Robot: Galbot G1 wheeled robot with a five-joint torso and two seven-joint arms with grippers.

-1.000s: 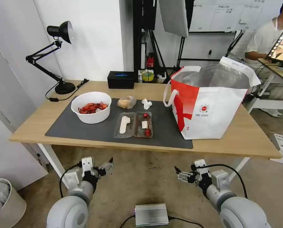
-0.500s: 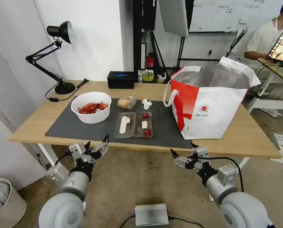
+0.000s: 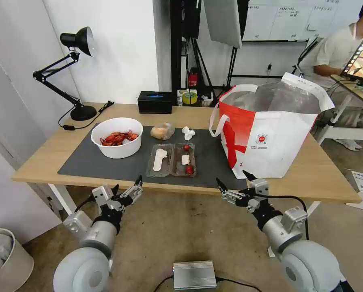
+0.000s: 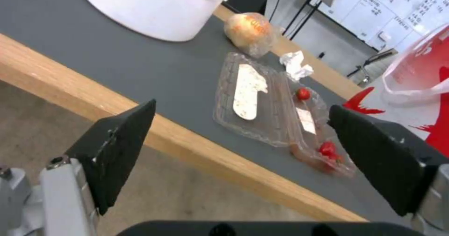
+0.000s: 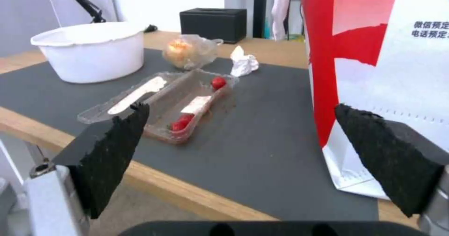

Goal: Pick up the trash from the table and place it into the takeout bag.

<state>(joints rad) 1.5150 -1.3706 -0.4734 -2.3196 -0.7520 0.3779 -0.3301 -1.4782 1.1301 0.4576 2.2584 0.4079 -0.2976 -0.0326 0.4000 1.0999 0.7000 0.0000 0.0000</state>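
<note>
left gripper – spread wide, empty, near table edge | right gripper – likewise, below takeout bag

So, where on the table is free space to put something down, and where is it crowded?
Bare mat lies along the near edge in front of the bowl, and between the plastic tray and the takeout bag. Bare wood shows right of the bag and near the lamp base. It is crowded where the food bag, the tissue and the tray cluster.
</note>
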